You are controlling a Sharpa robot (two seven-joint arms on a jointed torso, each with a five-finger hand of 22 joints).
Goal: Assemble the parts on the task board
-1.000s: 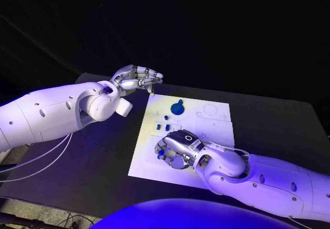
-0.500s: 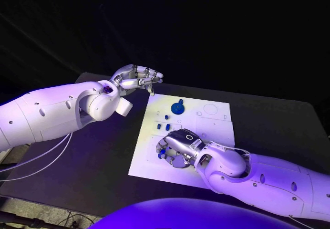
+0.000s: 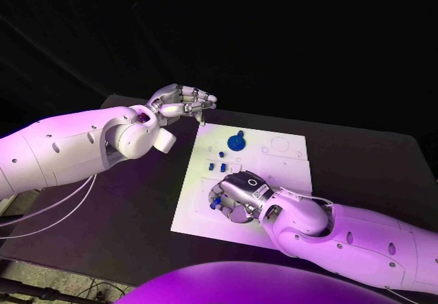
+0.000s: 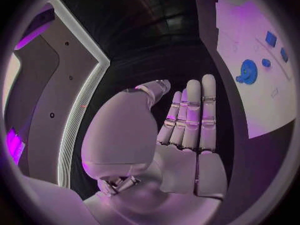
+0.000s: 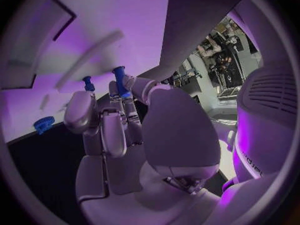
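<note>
You are looking down at a white board (image 3: 274, 166) lying on the black table (image 3: 365, 164). Your right hand (image 3: 235, 196) is curling over the board's near half, pinching a blue peg (image 5: 119, 78) at its fingertips. Your left hand (image 3: 183, 101) is hovering beyond the board's far left corner, fingers curled, holding nothing. A blue gear (image 3: 237, 142) and small blue pieces (image 3: 217, 167) are lying loose on the board, so most assembly seems left.

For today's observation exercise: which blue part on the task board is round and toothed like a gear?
The blue gear at the task board's far end; the other blue parts are small blocks or pegs.
</note>
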